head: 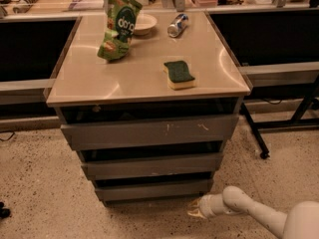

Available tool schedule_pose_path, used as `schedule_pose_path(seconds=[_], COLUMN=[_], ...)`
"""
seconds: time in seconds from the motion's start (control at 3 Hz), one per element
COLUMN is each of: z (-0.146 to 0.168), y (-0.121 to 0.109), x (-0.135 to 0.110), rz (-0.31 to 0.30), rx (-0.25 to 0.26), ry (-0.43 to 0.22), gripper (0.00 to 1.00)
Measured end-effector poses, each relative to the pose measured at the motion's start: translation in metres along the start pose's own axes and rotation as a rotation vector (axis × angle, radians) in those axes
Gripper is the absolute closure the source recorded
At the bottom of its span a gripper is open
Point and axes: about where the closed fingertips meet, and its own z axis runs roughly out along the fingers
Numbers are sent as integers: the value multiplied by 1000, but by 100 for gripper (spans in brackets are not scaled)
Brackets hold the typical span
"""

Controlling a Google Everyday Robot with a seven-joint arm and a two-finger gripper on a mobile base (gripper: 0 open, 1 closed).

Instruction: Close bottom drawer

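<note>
The bottom drawer [154, 190] is the lowest and narrowest of three dark grey drawer fronts under the beige counter. Its front stands roughly in line with the slanting stack above it. The middle drawer [152, 165] and the tall scratched top drawer [149, 131] sit above. My gripper [195, 209] is at the end of the white arm, low near the floor, just below the bottom drawer's right corner. It points left toward the cabinet.
On the counter [89, 83] lie a green snack bag [118, 27], a white bowl [142, 22], a tipped can [177, 25] and a green-yellow sponge [179, 74]. Black desk legs [254, 133] stand to the right. Speckled floor surrounds the cabinet.
</note>
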Motion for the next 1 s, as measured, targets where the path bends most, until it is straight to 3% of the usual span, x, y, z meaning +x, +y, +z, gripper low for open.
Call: schedule_pose_path(seconds=[0.33,1.0], z=[0,-25], y=[1,-5], x=[2,21], rz=[0,7], rx=[-7,-17], ry=[28,171], gripper=[58,11])
